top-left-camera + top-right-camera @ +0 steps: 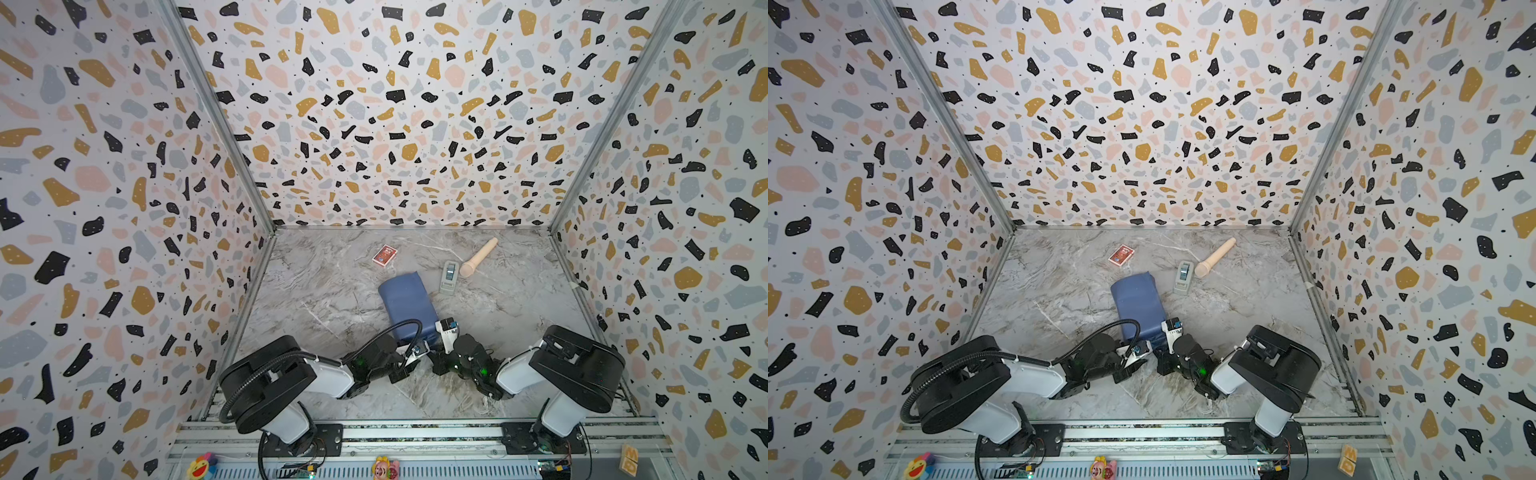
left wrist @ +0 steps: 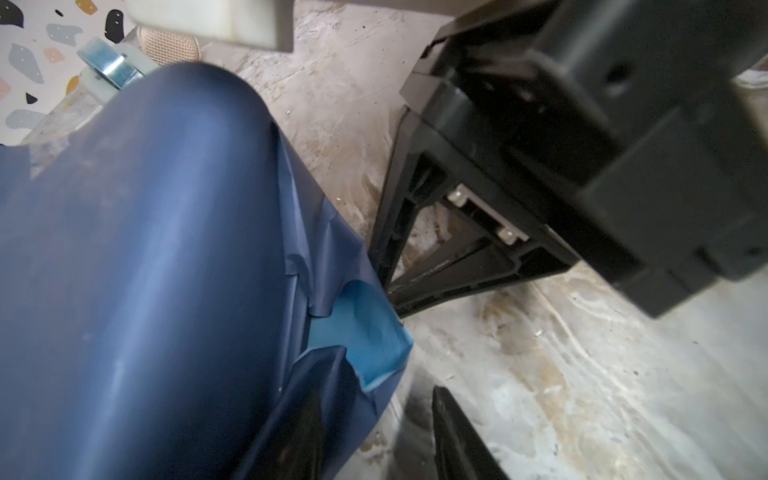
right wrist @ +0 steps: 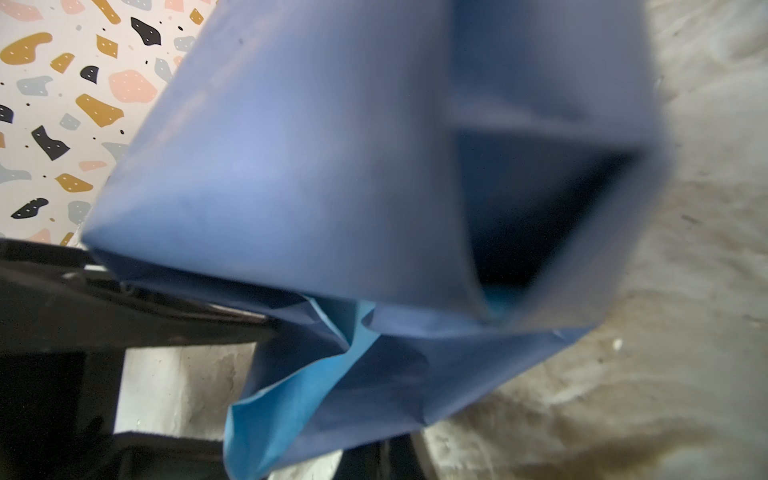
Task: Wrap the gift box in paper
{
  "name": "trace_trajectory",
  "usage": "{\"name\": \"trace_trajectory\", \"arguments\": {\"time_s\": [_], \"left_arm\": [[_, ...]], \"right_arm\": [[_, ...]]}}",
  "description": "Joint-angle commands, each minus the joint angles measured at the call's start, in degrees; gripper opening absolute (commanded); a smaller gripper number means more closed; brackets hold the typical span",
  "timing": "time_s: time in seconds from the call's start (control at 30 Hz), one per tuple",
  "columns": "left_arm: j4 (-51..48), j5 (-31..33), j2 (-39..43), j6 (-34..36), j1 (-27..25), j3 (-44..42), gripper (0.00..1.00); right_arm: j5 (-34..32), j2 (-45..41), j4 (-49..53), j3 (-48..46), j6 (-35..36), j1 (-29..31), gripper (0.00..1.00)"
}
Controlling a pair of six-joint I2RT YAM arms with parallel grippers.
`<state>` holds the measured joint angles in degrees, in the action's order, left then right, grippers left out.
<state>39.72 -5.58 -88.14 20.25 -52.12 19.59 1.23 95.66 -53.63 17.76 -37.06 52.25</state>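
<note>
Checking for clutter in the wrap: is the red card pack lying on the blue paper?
No, the red card pack lies on the bare tabletop, clearly apart from the paper.

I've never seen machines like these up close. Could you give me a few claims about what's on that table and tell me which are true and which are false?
1. The blue paper sits bundled in the middle of the table. True.
2. The red card pack lies on top of the paper. False: it lies on the bare table, apart from the paper and nearer the back wall.
3. The right gripper is shut on an edge of the paper. True.
4. The left gripper holds the tape dispenser. False: the dispenser lies untouched on the table beside the beige roller. That gripper is at the paper, with its jaws open.
</note>
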Motion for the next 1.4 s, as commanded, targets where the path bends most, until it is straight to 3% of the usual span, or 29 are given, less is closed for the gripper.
{"name": "trace_trajectory", "arguments": {"time_s": [0.0, 0.5, 0.93, 1.07, 1.2, 1.37], "left_arm": [[1.69, 2.05, -1.4, 1.24, -0.61, 1.86, 0.41], [3.08, 1.42, -2.61, 1.55, -1.16, 3.12, 0.27], [4.13, -0.16, -1.99, 1.58, -1.19, 2.39, 0.0], [3.57, -1.53, -0.18, 1.96, -1.01, 1.25, 0.0], [3.21, -4.42, 1.67, 1.16, -0.95, 0.2, 0.0], [2.73, -4.66, 3.05, 0.6, -1.01, -1.48, 0.0]], "right_arm": [[-0.64, -0.03, -0.95, -0.33, -0.28, 0.26, 0.04], [-0.32, 0.26, -1.57, -0.66, -0.67, 0.3, 0.03], [-0.71, -1.76, 0.61, -0.88, -0.15, 0.29, 0.05], [-0.36, -7.99, 7.47, -2.62, 0.94, 0.11, 0.12], [0.56, -19.6, 19.43, -3.95, 3.48, -0.71, 0.23], [3.78, -32.41, 32.93, -0.69, 6.99, -5.06, 0.37]]}}
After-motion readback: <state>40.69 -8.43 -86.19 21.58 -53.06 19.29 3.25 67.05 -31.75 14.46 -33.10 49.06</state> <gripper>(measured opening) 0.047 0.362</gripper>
